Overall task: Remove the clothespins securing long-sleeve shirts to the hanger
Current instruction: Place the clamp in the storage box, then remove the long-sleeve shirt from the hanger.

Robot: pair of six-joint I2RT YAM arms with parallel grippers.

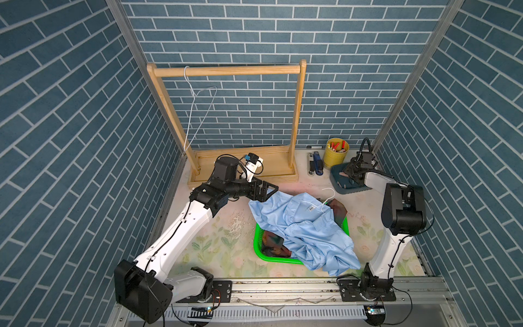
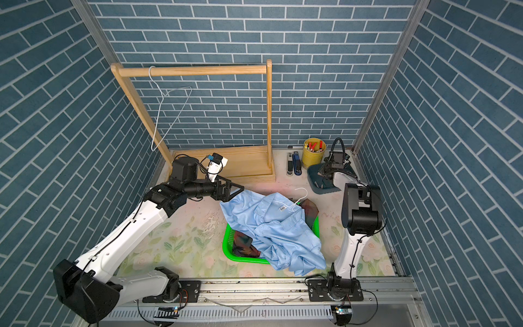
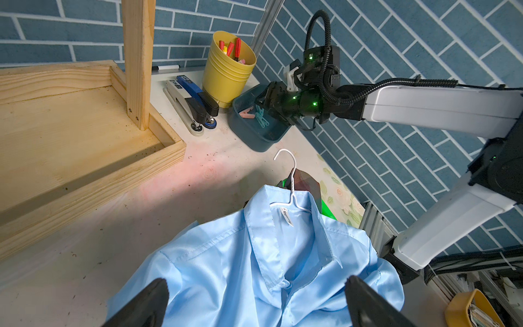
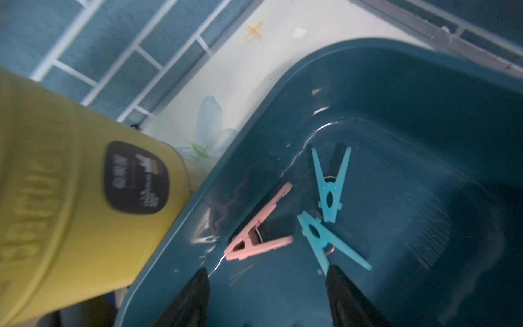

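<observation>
Three clothespins lie loose in a dark teal bin (image 4: 254, 121): one pink (image 4: 260, 226) and two teal (image 4: 332, 186) (image 4: 328, 243). My right gripper (image 4: 267, 270) hangs open just above them with nothing between its fingers; in both top views it is over the bin (image 1: 336, 175) at the back right. The pale blue shirt (image 1: 305, 226) is draped over a green basket (image 1: 257, 240), with a white hanger (image 3: 291, 181) still in its collar. The plaid shirt (image 1: 273, 243) lies under it in the basket. My left gripper (image 3: 256, 283) is open above the blue shirt's shoulder.
A wooden rack (image 1: 226, 70) stands at the back with an empty white wire hanger (image 1: 198, 107) on its left end. A yellow cup (image 1: 335, 155) of red and yellow sticks and two staplers (image 1: 315, 164) sit beside the bin.
</observation>
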